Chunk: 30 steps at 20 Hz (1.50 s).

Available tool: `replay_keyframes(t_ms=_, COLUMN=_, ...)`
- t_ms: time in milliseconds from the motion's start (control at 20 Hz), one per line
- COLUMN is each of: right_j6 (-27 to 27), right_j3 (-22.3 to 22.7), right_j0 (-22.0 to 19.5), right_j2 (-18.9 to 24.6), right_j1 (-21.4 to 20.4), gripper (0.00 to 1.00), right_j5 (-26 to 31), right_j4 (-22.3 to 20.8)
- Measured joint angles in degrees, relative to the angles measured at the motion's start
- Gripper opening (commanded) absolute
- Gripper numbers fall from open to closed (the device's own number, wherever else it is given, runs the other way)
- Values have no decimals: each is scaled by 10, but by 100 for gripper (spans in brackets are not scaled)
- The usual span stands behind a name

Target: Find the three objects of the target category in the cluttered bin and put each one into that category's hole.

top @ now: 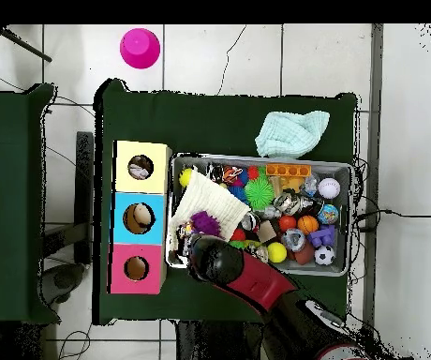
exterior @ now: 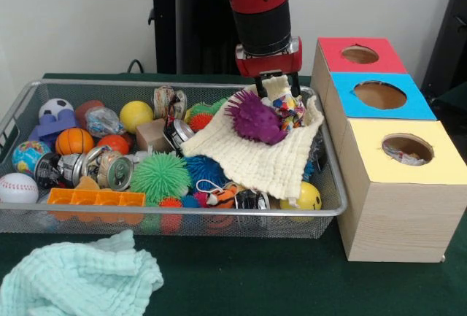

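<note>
Item: my tool (exterior: 276,82), pinched on a corner of the cream waffle-weave cloth (exterior: 255,152) at the wire mesh bin's (exterior: 14,115) box-side end. Risk: the purple spiky ball (exterior: 253,117) resting on it may roll off or ride along.

Bright, even light; soft shadows.

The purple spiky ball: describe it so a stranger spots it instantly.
Find the wire bin and the cream knitted cloth draped over its end nearest the coloured boxes. The purple spiky ball sits on that cloth, the only purple spiky toy there.
</note>
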Motion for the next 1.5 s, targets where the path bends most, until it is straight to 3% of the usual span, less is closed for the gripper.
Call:
replay_keyframes(t_ms=50, right_j6=0, right_j3=0, right_j0=-10, right_j2=0, right_j1=0, gripper=0, right_j5=0, right_j4=0)
replay_keyframes(t_ms=850, right_j6=0, right_j3=0, right_j0=-88, right_j2=38, right_j1=-13, gripper=0, right_j5=5, right_j4=1)
replay_keyframes(t_ms=900, right_j6=0, right_j3=2, right_j0=-95, right_j2=50, right_j1=-22, gripper=100, right_j5=13, right_j4=2)
replay_keyframes(t_ms=1500, right_j6=0, right_j3=6, right_j0=-115, right_j2=88, right_j1=-33, gripper=100, right_j5=16, right_j4=1)
